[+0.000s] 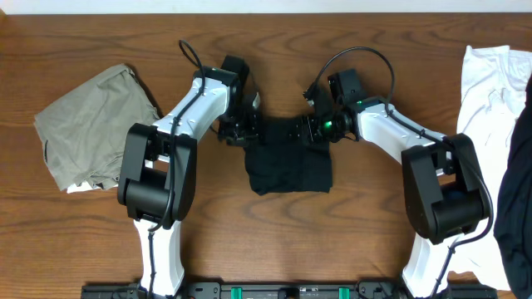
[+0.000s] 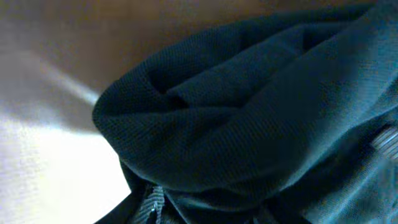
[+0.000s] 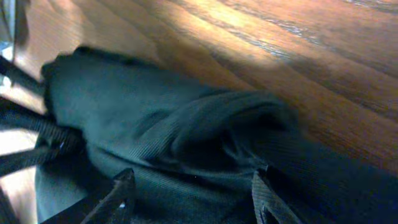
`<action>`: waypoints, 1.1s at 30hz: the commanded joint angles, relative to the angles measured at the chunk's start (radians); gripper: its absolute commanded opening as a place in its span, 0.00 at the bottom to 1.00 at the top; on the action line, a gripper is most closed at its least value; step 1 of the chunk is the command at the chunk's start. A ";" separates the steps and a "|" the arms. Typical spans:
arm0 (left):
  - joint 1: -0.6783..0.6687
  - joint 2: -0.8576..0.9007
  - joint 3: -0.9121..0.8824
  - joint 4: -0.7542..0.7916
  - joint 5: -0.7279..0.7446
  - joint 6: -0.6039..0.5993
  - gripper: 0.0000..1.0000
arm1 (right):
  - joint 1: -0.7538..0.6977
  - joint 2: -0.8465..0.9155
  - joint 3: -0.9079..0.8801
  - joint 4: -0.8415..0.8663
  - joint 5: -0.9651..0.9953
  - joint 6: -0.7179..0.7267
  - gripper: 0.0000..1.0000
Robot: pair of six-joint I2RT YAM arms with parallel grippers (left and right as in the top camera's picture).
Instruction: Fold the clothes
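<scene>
**Black garment, both pincers at its far edge**

We find the black garment (image 1: 289, 159) lying bunched on the worktop (image 1: 83, 249), directly between the two pincers and stretching from them towards the arm bases. Its far edge runs from one pincer to the other.

Right pincer (image 1: 312, 129): in the right wrist view its fingers (image 3: 121, 194) stand part-way open, with a thick ridge of the black cloth gathered between them. Bare wood shows just beyond the fold.

Left pincer (image 1: 237, 133): it sits at the opposite corner of the same edge, touching the cloth. In the left wrist view, dark folds fill a little over half the frame and cover the fingers. This pincer is part-way shut, but we cannot tell whether it has a hold.

Other items noted: an olive-grey garment (image 1: 93, 126) lies crumpled well outboard of the left pincer. A white garment (image 1: 489, 87) lies well outboard of the right pincer, with a further black piece (image 1: 519, 195) at the frame edge beside it.
</scene>
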 commanded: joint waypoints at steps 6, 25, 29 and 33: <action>0.039 0.062 -0.080 -0.195 -0.131 -0.047 0.41 | -0.167 -0.018 0.014 -0.108 0.392 -0.020 0.64; 0.039 -0.401 -0.076 -0.140 -0.197 -0.043 0.64 | 0.039 -0.469 0.091 -0.527 0.274 -0.047 0.63; 0.038 -0.395 -0.077 -0.055 -0.208 -0.042 0.66 | 0.123 -0.460 0.014 -0.478 0.274 -0.002 0.64; 0.036 -0.359 -0.077 0.003 -0.195 0.010 0.66 | 0.186 -0.455 -0.102 -0.354 0.233 0.059 0.64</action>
